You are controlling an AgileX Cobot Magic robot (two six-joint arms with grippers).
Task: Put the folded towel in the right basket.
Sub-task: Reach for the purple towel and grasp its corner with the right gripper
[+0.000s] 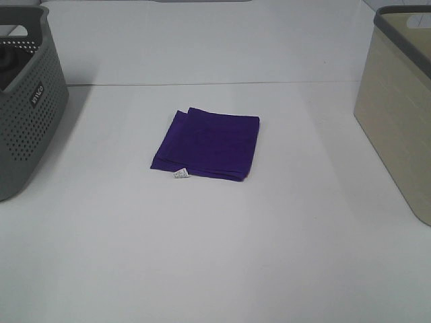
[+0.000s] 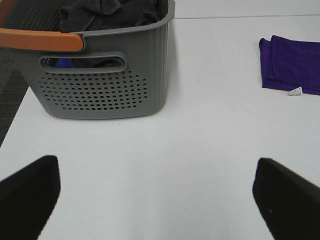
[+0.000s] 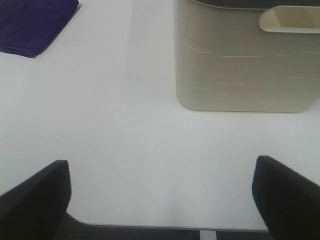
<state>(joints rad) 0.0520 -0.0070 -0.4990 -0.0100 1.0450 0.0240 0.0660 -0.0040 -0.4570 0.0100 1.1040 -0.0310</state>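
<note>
A folded purple towel (image 1: 207,144) with a small white label lies flat in the middle of the white table. It also shows in the left wrist view (image 2: 293,70) and in the right wrist view (image 3: 32,24). The beige right basket (image 1: 399,108) stands at the table's right edge and shows in the right wrist view (image 3: 245,60). Neither arm shows in the exterior high view. My left gripper (image 2: 157,197) is open and empty, hovering over bare table near the grey basket. My right gripper (image 3: 160,197) is open and empty near the table's front edge, in front of the beige basket.
A grey perforated basket (image 1: 23,101) with dark clothes inside stands at the table's left edge; in the left wrist view (image 2: 100,75) it has an orange handle. The table's front edge (image 3: 150,226) shows in the right wrist view.
</note>
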